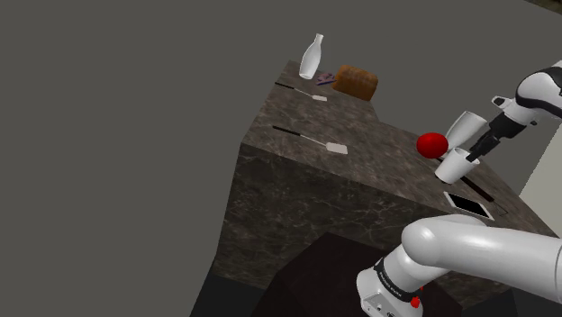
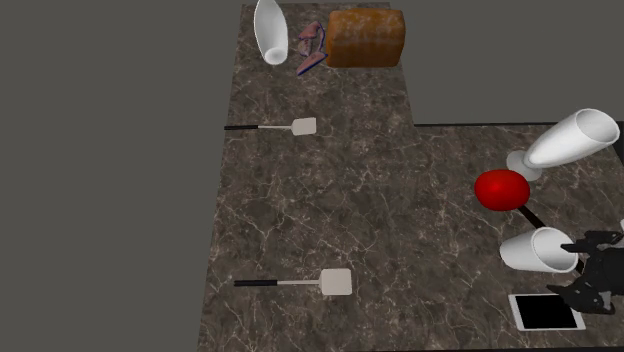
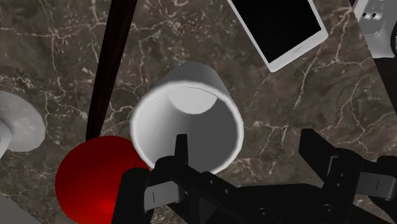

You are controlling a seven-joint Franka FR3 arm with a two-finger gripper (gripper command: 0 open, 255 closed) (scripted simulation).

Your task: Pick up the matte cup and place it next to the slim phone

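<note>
Wrist view: gripper (image 3: 248, 143) is spread wide and holds nothing. One finger (image 3: 181, 147) sits over the mouth of the white cup (image 3: 188, 118). The other stands outside the cup's wall, on the phone's side, clear of it. The wall lies between them, unclamped.

Phone (image 3: 278, 30), white-edged with a black screen, lies flat on the dark marbled counter (image 3: 57, 38). It is near the cup, with a strip of bare counter between them. Red ball and a long dark utensil (image 3: 95, 181) lie just beside the cup, away from the phone.

Progress, judged: the cup is already close to the phone, but ungripped. Cannot tell whether this counts as placed. If not, closing, lifting and setting down beside the phone remain.
</note>
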